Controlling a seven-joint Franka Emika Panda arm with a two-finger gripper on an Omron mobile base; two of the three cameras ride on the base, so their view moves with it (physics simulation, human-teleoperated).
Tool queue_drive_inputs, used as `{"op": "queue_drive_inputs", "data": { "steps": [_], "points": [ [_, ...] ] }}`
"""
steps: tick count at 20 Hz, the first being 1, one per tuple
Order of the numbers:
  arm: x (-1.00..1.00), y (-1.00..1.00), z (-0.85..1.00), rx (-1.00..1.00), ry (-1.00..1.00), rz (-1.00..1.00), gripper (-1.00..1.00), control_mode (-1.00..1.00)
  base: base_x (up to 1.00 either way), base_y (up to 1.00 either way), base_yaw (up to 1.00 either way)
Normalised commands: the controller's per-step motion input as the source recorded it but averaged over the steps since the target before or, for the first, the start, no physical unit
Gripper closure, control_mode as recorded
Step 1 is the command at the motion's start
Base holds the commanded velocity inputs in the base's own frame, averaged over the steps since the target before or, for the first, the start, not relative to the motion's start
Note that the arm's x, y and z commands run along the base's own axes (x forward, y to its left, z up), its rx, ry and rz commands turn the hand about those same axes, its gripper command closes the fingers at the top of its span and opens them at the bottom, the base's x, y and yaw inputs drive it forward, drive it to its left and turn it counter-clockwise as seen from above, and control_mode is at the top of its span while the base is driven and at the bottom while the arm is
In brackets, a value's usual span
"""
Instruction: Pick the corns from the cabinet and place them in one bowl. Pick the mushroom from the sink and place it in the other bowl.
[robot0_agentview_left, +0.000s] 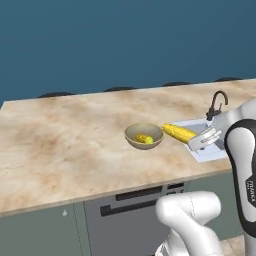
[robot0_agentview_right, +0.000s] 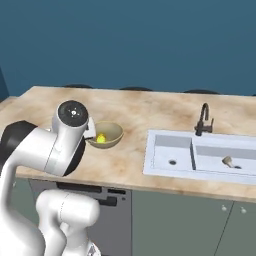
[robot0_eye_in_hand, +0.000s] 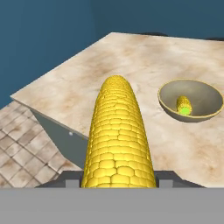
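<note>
My gripper (robot0_agentview_left: 195, 140) is shut on a yellow corn cob (robot0_agentview_left: 178, 132), held level above the counter just right of the tan bowl (robot0_agentview_left: 131, 135). A second corn (robot0_agentview_left: 144, 139) lies inside that bowl. In the hand view the held corn (robot0_eye_in_hand: 117, 135) runs forward from between the fingers, with the bowl (robot0_eye_in_hand: 168, 97) and its corn (robot0_eye_in_hand: 184, 106) ahead to the right. The mushroom (robot0_agentview_right: 227, 161) lies in the right basin of the sink (robot0_agentview_right: 165, 137). In the right base view my arm covers the hand, beside the bowl (robot0_agentview_right: 114, 131). The cabinet and the other bowl are out of view.
A black tap (robot0_agentview_right: 203, 120) stands behind the sink. The marble counter (robot0_agentview_left: 60, 145) stretches wide to the left of the bowl. Grey-green drawers and a dark oven front (robot0_agentview_left: 130, 200) sit below its edge. A tiled floor (robot0_eye_in_hand: 22, 148) lies beyond the counter's end.
</note>
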Motion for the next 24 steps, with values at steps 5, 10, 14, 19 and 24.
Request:
{"op": "queue_drive_inputs", "data": {
  "steps": [5,10,14,19,24],
  "points": [
    [0.0,0.0,0.0,0.0,0.0,0.0,1.0,1.0,0.41,-0.31,0.11],
    [0.0,0.0,0.0,0.0,0.0,0.0,1.0,1.0,0.41,-0.28,0.12],
    [0.0,0.0,0.0,0.0,0.0,0.0,1.0,1.0,0.25,-0.16,0.02],
    [0.0,0.0,0.0,0.0,0.0,0.0,1.0,1.0,0.05,0.0,0.0],
    [0.0,0.0,0.0,0.0,0.0,0.0,1.0,1.0,0.0,0.0,0.0]
  ]
}}
